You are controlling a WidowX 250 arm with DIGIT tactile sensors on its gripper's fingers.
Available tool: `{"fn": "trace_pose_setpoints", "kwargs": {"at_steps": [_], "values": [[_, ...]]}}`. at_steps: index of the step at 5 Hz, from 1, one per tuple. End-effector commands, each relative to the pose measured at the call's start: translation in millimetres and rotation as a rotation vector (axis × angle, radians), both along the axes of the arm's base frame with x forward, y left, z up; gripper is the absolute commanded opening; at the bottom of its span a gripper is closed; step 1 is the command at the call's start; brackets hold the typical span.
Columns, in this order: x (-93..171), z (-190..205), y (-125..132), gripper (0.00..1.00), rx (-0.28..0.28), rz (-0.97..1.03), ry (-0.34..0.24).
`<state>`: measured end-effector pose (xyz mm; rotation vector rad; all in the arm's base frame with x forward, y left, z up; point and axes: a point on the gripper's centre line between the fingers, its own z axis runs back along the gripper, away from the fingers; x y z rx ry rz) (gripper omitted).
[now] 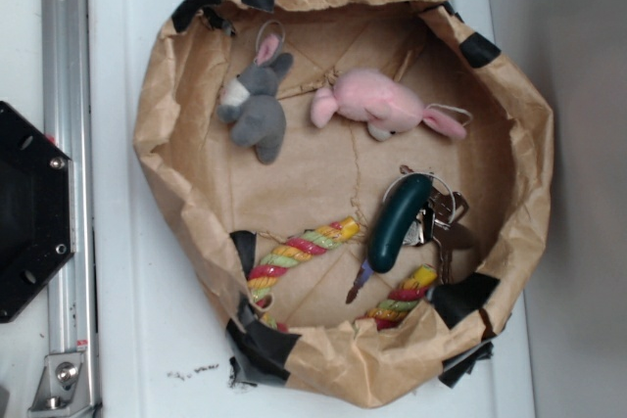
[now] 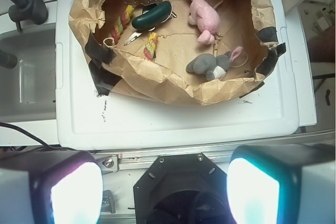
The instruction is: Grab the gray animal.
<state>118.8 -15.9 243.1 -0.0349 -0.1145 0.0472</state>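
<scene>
The gray animal point(image 1: 257, 105) is a small gray plush bunny with a white muzzle and pink-lined ears. It lies on the floor of a brown paper bowl point(image 1: 157, 124), at its upper left in the exterior view. In the wrist view the gray animal point(image 2: 209, 66) rests near the bowl's near rim. My gripper point(image 2: 164, 192) hangs far back from the bowl, above the black robot base. Its two fingers point(image 2: 73, 192) stand wide apart with nothing between them. The exterior view does not show the gripper.
In the bowl also lie a pink plush animal point(image 1: 384, 105), a dark green oblong thing point(image 1: 398, 222) on a bunch of keys point(image 1: 443, 222), and a striped rope toy point(image 1: 294, 254). The bowl sits on a white lid point(image 1: 127, 320). A metal rail point(image 1: 69, 183) and the black base point(image 1: 29, 212) lie to the left.
</scene>
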Motion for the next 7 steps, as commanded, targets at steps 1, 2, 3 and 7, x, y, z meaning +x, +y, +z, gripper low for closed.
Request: {"fn": "trace_pose_setpoints", "kwargs": {"at_steps": [1,2,3,7], "values": [[0.0,0.0,0.0,1.00,0.000,0.000,0.000],[50.0,-34.9,11.0,1.00,0.075,0.252,-0.074],[97.4,-61.6,20.7,1.00,0.089,0.479,-0.091],[106.4,-198.2,94.7,1.00,0.159,0.470,0.081]]}}
